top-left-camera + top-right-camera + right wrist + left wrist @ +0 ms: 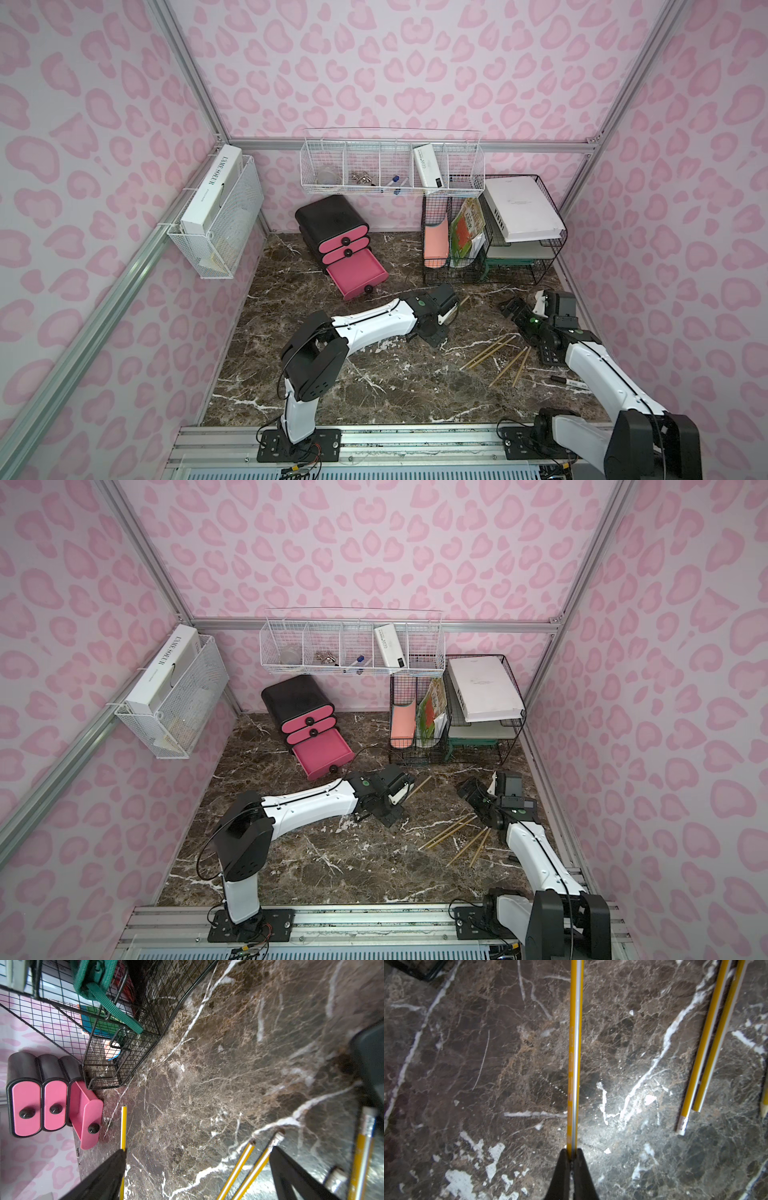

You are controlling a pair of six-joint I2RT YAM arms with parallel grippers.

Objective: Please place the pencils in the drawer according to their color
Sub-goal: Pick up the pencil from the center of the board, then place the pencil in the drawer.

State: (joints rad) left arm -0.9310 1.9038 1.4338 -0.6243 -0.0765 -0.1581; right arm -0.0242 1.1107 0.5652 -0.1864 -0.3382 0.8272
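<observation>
The left jaws are pinched tight on one yellow pencil, gripping it near one end so the long striped shaft juts straight ahead of them above the marble surface. In a top view that pencil's free end pokes out beyond the left arm, a little right of frame centre. The right jaws stand wide apart with nothing between them, at the right of the frame. Just below them in the frame, the loose yellow pencils lie in two fanned pairs on the surface. The drawer cabinet stands at the back, left of centre, near the black wire rack. Its bottom drawer is pulled out and the two above it are closed.
</observation>
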